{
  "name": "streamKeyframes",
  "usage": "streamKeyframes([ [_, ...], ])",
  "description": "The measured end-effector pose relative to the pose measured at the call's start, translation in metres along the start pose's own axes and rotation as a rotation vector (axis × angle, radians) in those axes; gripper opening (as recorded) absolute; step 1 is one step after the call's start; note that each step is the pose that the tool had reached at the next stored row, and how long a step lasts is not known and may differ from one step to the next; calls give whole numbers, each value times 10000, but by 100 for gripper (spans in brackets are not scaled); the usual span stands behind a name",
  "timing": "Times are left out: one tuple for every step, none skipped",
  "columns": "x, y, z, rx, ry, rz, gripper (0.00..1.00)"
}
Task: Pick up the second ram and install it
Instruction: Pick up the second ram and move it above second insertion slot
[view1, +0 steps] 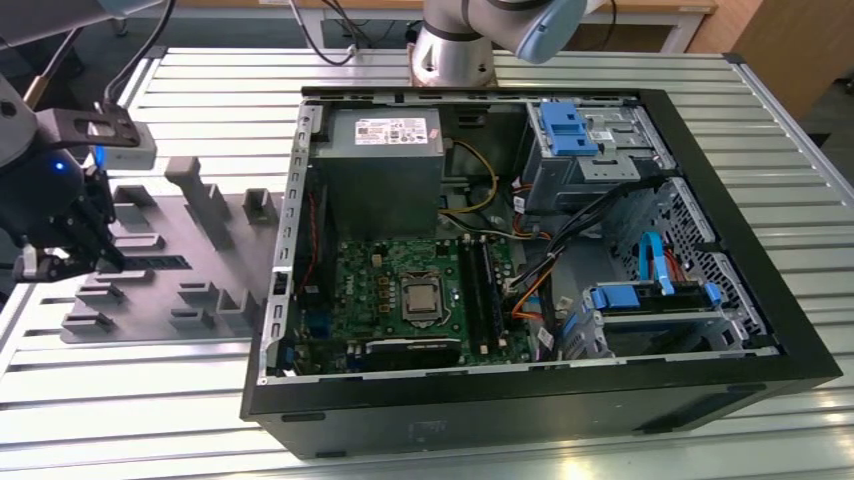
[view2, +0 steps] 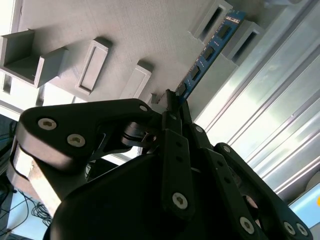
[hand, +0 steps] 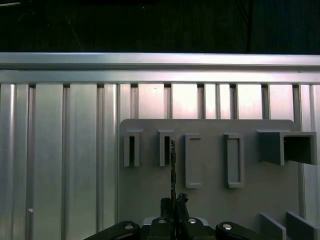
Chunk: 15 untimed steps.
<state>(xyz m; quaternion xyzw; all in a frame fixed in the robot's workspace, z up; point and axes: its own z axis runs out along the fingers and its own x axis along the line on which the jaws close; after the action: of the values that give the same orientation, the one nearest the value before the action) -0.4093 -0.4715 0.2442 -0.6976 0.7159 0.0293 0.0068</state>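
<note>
The second ram (view2: 207, 52) is a thin blue-green stick with dark chips, standing on edge over the grey holder tray (view2: 125, 30). Its far end sits between two raised posts of the tray. My gripper (view2: 172, 98) is shut on the stick's near end, with the black fingers (view2: 176, 145) pressed together. The first wrist view shows the ram (hand: 172, 165) edge-on as a thin line running from my gripper (hand: 173, 200) to a slot post. In the exterior view my gripper (view1: 114, 262) hangs over the tray (view1: 200, 260) at the exterior view's left, with the ram (view1: 163, 262) a dark strip beside it.
An open black computer case (view1: 747, 300) lies on the slatted metal table (view1: 134, 400) at the tray's right in the exterior view. Inside are the green motherboard (view1: 387, 290) with long black slot strips (view1: 481, 295), a grey power supply (view1: 380, 150), cables and blue drive brackets (view1: 574, 130).
</note>
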Motion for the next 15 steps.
streamKeyframes([
  [0, 0, -3, 0, 0, 0, 14],
  [0, 0, -6, 0, 0, 0, 14],
  [0, 0, -9, -1, 0, 0, 14],
  [-1, 1, -12, 0, 0, 0, 14],
  [-1, 1, -15, 0, 0, 0, 14],
  [-1, 1, -18, -1, 0, 0, 14],
  [-1, 1, -21, 0, 0, 0, 14],
  [-1, 1, -24, 0, 0, 0, 14],
  [-1, 1, -27, -1, 1, 0, 14],
  [-2, 1, -29, 0, 0, 0, 14],
  [-2, 1, -32, 0, 0, 0, 14],
  [-2, 1, -34, 0, 0, 0, 14],
  [-2, 1, -37, 0, 0, 0, 14],
  [-2, 1, -39, -1, 1, 0, 14],
  [-2, 1, -42, 0, 0, 0, 14],
])
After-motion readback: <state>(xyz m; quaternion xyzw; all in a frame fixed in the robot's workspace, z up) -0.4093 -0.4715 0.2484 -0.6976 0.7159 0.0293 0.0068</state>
